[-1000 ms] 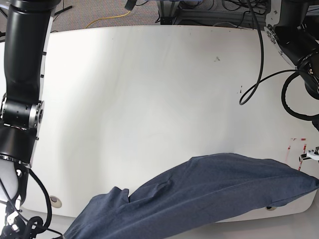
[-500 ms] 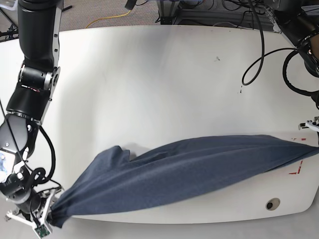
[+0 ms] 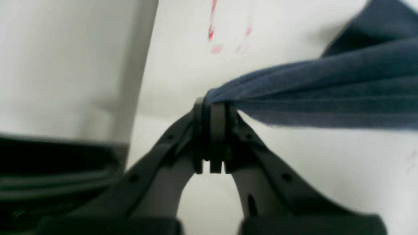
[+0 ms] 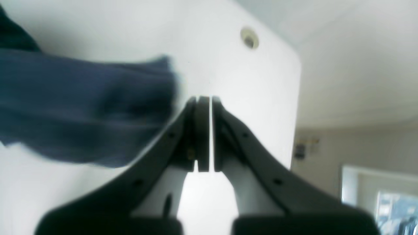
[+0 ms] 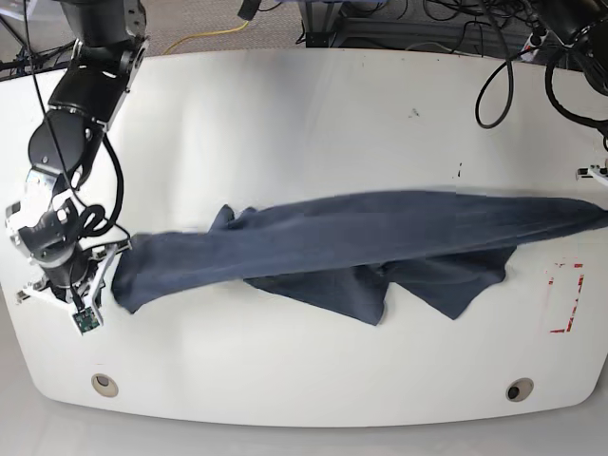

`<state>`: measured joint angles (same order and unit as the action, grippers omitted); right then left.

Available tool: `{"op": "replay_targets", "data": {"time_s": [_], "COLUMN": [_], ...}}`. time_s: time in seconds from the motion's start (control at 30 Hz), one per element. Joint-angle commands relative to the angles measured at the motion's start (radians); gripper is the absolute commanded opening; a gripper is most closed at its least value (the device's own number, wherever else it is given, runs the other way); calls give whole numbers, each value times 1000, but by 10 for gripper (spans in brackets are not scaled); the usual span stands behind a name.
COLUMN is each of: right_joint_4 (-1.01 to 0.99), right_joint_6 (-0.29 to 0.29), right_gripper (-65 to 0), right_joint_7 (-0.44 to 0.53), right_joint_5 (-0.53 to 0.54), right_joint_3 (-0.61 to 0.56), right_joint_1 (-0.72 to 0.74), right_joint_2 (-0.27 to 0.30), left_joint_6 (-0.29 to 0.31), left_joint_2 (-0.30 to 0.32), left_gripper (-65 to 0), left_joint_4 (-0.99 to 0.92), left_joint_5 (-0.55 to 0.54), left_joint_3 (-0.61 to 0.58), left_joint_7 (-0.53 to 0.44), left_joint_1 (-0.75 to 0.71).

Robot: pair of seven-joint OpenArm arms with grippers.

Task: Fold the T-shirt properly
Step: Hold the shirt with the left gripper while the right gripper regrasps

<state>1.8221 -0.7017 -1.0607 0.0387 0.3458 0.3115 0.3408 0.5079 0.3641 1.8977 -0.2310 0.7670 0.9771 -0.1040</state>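
Right gripper (image 5: 112, 255) at base-view left, jaws shut and empty beside T-shirt (image 5: 361, 237) end. T-shirt stretched in band across white tabletop (image 5: 304, 133), loose folds sagging mid-right. Grommet holes (image 5: 104, 384) near front edge, red tape marks (image 5: 568, 299) far right. Left gripper (image 3: 214, 106) pinched closed on bunched fabric. Cables (image 5: 494, 76) hang top right.

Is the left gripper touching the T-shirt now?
Touching. In the left wrist view the left gripper is closed on a bunched edge of the T-shirt, and the cloth runs straight out from between its fingertips.
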Motion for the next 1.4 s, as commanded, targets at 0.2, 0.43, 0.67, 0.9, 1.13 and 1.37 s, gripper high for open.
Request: {"op": "replay_targets", "data": {"time_s": [0.2, 0.43, 0.67, 0.9, 1.13, 1.37], "right_joint_4": [112, 144, 153, 153, 146, 78], "right_joint_6": [4, 4, 4, 4, 4, 4], "right_gripper": [-650, -650, -650, -541, -249, -220], "right_joint_7": [21, 21, 21, -37, -102, -106], "right_joint_5": [5, 5, 5, 7, 105, 80], "right_joint_3": [117, 172, 249, 263, 152, -30], "right_joint_1": [-199, -325, -375, -366, -294, -205], "right_joint_2": [-55, -136, -233, -256, -251, -256], "left_joint_6": [67, 68, 68, 68, 68, 68], "left_joint_2": [22, 20, 19, 19, 19, -7], "left_gripper": [-650, -650, -650, -650, -650, -650], "left_joint_4": [16, 16, 12, 10, 10, 12], "left_joint_5": [-6, -8, -6, -5, -5, -5], "left_joint_3": [65, 67, 68, 68, 68, 68], "left_joint_7": [-27, -28, -43, -54, -54, -54], "left_joint_1": [-138, -236, -274, -276, -276, -276]}}
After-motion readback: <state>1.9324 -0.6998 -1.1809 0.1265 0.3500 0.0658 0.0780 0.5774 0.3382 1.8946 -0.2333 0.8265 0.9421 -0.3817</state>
